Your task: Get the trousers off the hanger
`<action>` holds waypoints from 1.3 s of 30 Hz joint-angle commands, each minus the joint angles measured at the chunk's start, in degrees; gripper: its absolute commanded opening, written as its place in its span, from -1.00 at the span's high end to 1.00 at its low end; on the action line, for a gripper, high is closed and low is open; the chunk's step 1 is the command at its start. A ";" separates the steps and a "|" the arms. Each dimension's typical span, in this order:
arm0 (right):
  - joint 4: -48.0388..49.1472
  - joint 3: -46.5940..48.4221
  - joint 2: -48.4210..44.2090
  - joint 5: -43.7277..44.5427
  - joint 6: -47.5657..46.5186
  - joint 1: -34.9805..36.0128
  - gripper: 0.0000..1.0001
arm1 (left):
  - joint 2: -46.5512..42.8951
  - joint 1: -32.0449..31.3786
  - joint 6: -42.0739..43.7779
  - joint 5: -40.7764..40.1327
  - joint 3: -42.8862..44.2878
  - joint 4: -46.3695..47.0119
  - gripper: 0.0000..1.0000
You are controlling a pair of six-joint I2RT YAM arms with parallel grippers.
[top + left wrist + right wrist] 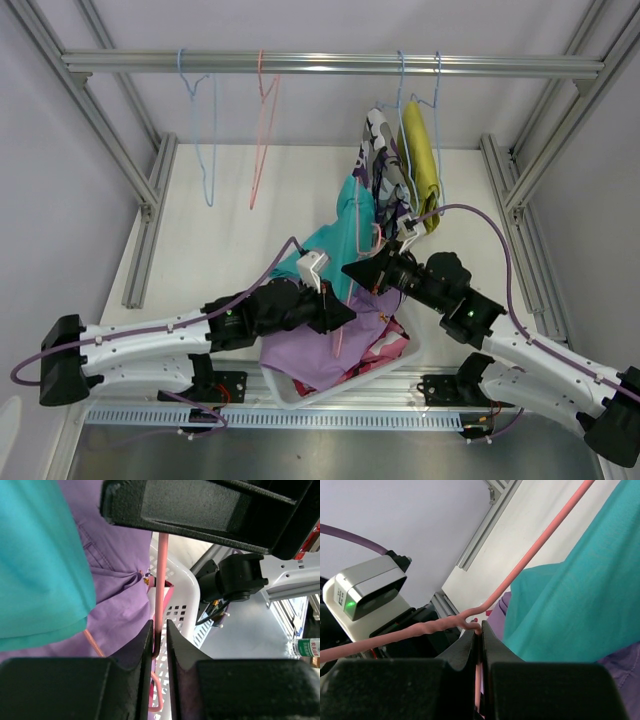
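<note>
The teal shorts (333, 237) hang on a pink wire hanger (376, 236) that both grippers hold above the basket. My left gripper (346, 314) is shut on a straight run of the hanger wire (160, 595); the teal shorts (40, 560) and lilac shorts (117, 555) lie beside it. My right gripper (356, 272) is shut on the hanger (520, 565) at its twisted neck, with the teal shorts (570, 595) to its right. The lilac shorts (315, 352) and red-and-white shorts (388, 345) lie in the basket. The camouflage shorts (382, 155) and mustard shorts (422, 150) hang on blue hangers on the rail.
A white plastic basket (300, 396) stands at the near edge between the arm bases; it also shows in the left wrist view (181, 592). An empty blue hanger (203, 130) and an empty pink hanger (262, 130) hang on the metal rail (330, 64). Aluminium frame posts line both sides.
</note>
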 commanded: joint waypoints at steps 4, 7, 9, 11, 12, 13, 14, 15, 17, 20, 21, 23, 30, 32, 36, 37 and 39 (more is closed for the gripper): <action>3.82 2.57 -1.42 0.21 0.42 -0.17 1.00 | 2.46 -0.74 -2.33 5.74 -1.34 9.98 0.63; 3.73 2.57 -1.69 -0.14 0.60 -0.35 1.00 | 3.17 -0.82 -2.50 5.74 -1.61 10.15 0.37; 3.47 2.57 -2.13 0.04 0.69 -0.26 1.00 | 3.35 -1.09 -2.42 5.21 -1.78 9.89 0.31; 3.38 2.39 -2.74 0.48 0.78 -0.26 1.00 | 3.52 -1.52 -2.33 4.34 -1.87 9.45 0.36; 3.21 2.39 -2.83 0.56 0.69 -0.35 1.00 | 3.52 -1.61 -2.33 4.07 -1.87 9.10 0.45; 3.03 2.48 -2.92 0.65 0.69 -0.35 1.00 | 3.52 -1.70 -2.33 3.89 -1.96 8.92 0.53; 2.94 2.48 -3.01 0.65 0.69 -0.43 1.00 | 3.52 -1.88 -2.42 3.54 -2.05 8.75 0.74; 2.86 2.48 -3.09 0.65 0.69 -0.35 1.00 | 3.44 -1.97 -2.50 3.45 -2.13 8.22 0.89; 2.68 2.48 -3.10 0.65 0.78 -0.44 1.00 | 3.00 -2.23 -2.50 3.10 -2.13 7.87 0.99; 2.85 2.22 -3.10 0.74 0.86 -0.35 1.00 | 1.77 -2.49 -2.59 3.01 -2.31 8.04 0.99; 2.85 2.13 -2.92 0.65 0.87 -0.43 1.00 | 1.33 -2.49 -2.51 3.01 -2.14 8.04 0.99; 2.59 2.21 -2.83 0.83 0.95 -0.44 0.70 | 0.02 -2.58 -2.33 1.79 -1.87 7.26 0.99; -5.56 4.58 -6.78 0.83 -1.24 -0.35 -0.57 | -2.01 -2.58 0.57 -7.00 6.64 -7.41 0.99; -11.52 6.60 -10.81 0.83 -2.82 -0.35 -0.65 | -2.62 -2.49 1.70 -10.07 11.63 -12.40 0.99; -17.70 8.10 -15.74 1.18 -4.75 -0.26 -0.74 | -3.33 -2.23 4.96 -12.45 16.49 -17.52 0.99; -19.80 8.19 -16.80 1.44 -5.19 -0.26 -0.75 | -3.25 -1.80 6.45 -13.59 19.11 -18.75 0.99; -21.75 8.19 -19.44 3.54 -6.07 -0.35 -0.77 | -2.81 -0.74 7.86 -13.78 22.73 -21.99 0.99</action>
